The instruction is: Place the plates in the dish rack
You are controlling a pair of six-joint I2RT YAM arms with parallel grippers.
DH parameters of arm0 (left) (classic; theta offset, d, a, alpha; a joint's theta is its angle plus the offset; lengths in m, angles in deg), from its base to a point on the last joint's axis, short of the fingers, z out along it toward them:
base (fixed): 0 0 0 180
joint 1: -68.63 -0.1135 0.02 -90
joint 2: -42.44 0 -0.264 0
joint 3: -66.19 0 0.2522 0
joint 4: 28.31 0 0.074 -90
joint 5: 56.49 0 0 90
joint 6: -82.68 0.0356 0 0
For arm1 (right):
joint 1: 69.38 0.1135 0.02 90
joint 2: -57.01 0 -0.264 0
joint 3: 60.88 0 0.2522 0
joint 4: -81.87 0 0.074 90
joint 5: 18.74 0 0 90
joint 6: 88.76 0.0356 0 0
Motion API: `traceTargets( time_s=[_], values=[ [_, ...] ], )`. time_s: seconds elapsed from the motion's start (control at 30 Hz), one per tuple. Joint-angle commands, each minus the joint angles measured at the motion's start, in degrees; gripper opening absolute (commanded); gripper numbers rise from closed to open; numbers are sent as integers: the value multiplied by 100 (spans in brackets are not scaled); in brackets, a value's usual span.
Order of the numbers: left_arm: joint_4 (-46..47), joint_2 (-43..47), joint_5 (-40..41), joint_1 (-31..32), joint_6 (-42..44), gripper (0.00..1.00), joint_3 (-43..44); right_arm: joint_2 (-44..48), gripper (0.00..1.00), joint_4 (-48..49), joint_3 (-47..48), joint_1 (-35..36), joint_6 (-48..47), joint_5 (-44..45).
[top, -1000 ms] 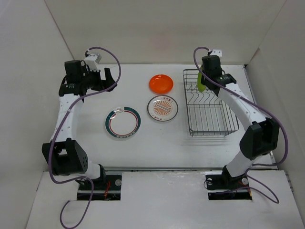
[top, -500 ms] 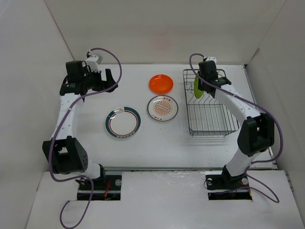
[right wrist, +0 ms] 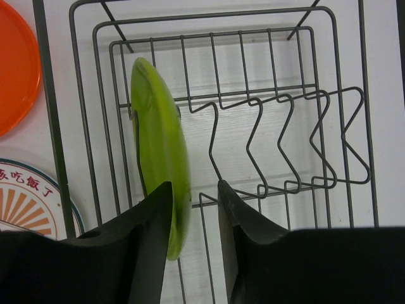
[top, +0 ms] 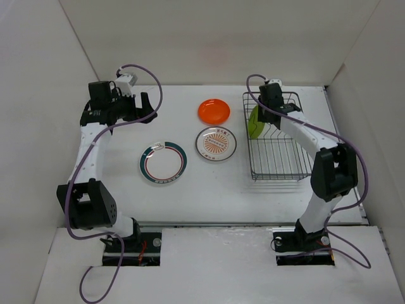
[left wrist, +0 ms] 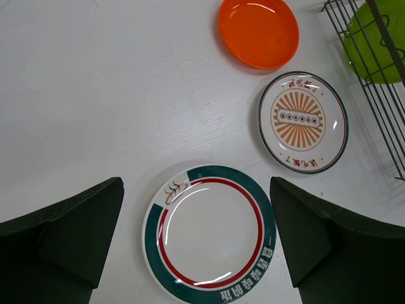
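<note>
The lime green plate (right wrist: 155,145) stands on edge in the far left slot of the black wire dish rack (right wrist: 285,114) and leans left (top: 254,122). My right gripper (right wrist: 195,190) hovers over it, open. The plate's rim lies by the left finger, with a gap to the right finger. The orange plate (top: 214,111), the sunburst plate (top: 216,144) and the green-and-red ringed plate (top: 163,163) lie flat on the table, left of the rack (top: 281,152). My left gripper (left wrist: 196,183) is open and empty, high above the table, behind the ringed plate (left wrist: 210,233).
White walls close in the table on the left, back and right. The rack's upright prongs (right wrist: 297,139) to the right of the lime plate hold nothing. The orange plate (left wrist: 259,31) and sunburst plate (left wrist: 303,121) sit close to the rack's left wall (left wrist: 380,107).
My right gripper moved left over the rack's far left end. The lime plate went from held upright to leaning in the rack, and the jaws have parted. The left arm has not moved.
</note>
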State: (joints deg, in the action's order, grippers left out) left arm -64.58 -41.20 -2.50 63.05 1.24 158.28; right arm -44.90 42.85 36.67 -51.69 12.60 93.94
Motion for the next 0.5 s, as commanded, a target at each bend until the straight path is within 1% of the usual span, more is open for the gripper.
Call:
traceTargets(
  time_s=[0.0,0.03,0.07,0.13,0.2,0.27,0.3,0.33,0.37,0.43,0.47],
  values=[
    [44,40,-161,22,94,100,60,119,40,372,68,32,-10,-62],
    [-8,40,-161,22,94,100,60,188,46,442,67,32,-10,-62],
    [-9,40,-161,22,146,100,60,189,50,443,15,32,-10,-62],
    [44,40,-161,22,146,100,8,337,51,443,15,32,-10,8],
    [96,40,-161,22,94,100,7,539,60,372,15,32,-10,157],
    [167,-21,-275,127,32,100,7,724,74,311,67,85,-10,438],
    [167,-73,-327,206,32,100,129,812,88,250,67,85,-10,518],
    [167,-239,-328,311,32,100,130,987,100,180,67,85,-10,605],
    [219,-337,-328,573,32,100,226,1058,100,179,67,85,-10,676],
    [360,-539,-389,795,-20,100,297,1269,100,127,120,85,-72,677],
    [491,-827,-581,891,-73,100,297,1331,100,126,120,85,-133,555]
  ],
)
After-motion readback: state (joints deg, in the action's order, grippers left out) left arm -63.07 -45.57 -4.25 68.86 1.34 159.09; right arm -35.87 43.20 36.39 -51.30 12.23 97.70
